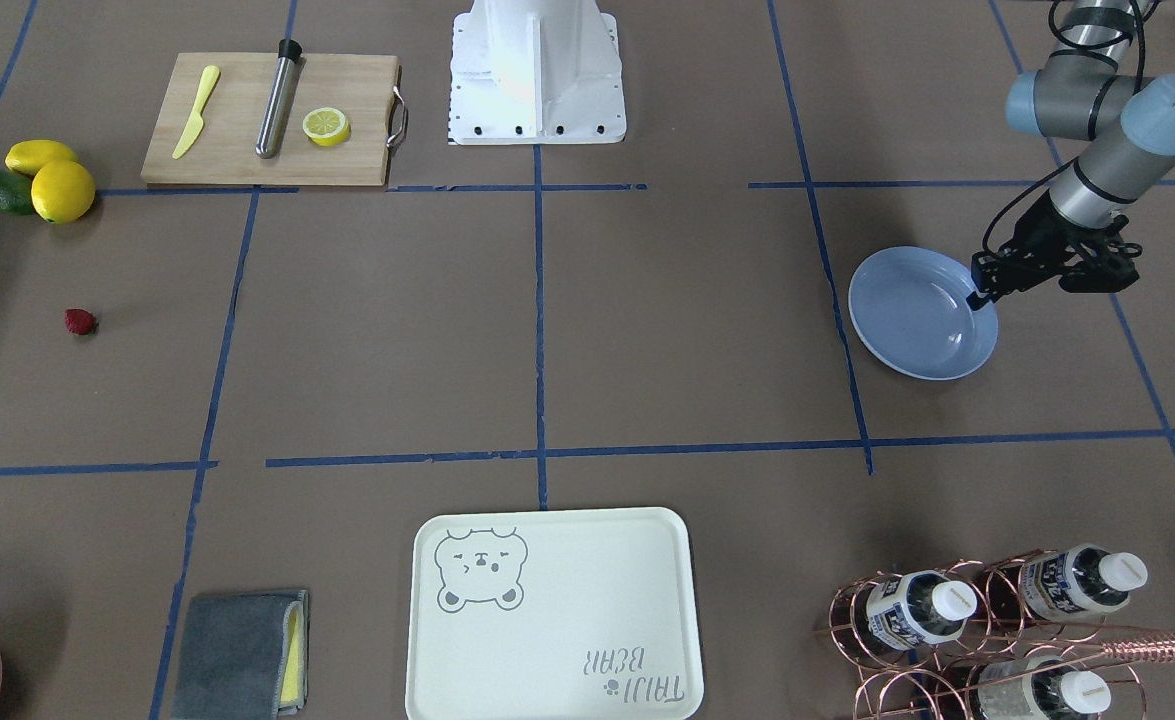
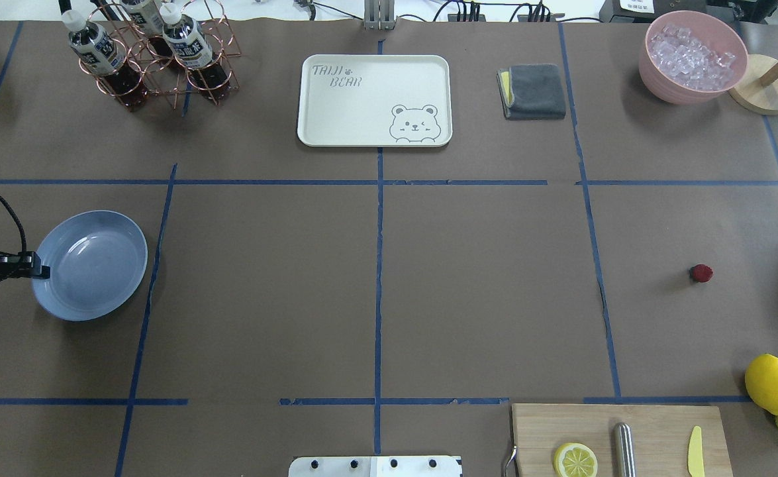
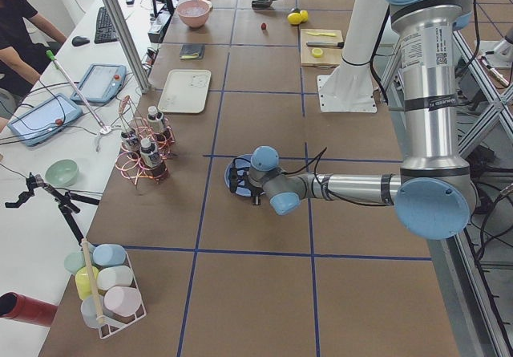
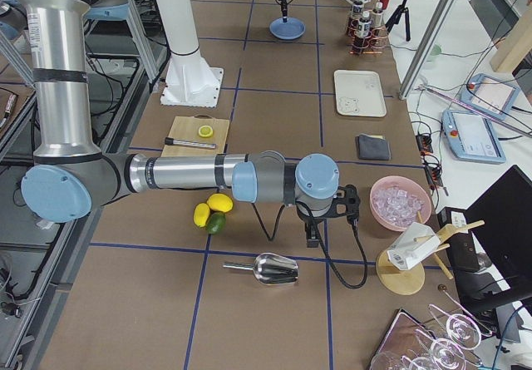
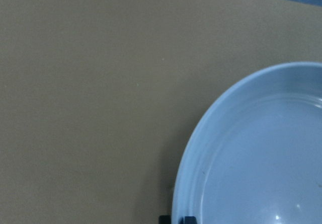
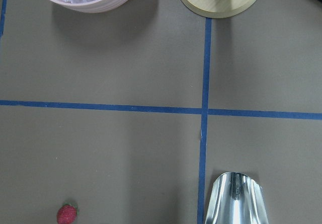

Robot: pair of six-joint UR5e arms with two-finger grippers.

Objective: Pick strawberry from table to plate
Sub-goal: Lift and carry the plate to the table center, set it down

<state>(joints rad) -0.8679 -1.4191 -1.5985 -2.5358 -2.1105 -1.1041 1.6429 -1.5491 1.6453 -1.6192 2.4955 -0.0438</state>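
Spotting the tiny dark-red strawberry [image 2: 700, 273] alone on the brown taped table [image 2: 481, 285], far right of the round light-blue plate [image 2: 97, 255], probably light, soft, bruisable, so pinch gently across its belly, with the left gripper [image 1: 976, 297] seemingly clenched on the plate's rim and no telling the right gripper [image 4: 312, 240] fingers.

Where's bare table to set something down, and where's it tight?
Free: the middle squares between the plate and the strawberry, bordered by the bear tray and the robot base. Tight: lemons beside the cutting board; bottle rack corner.
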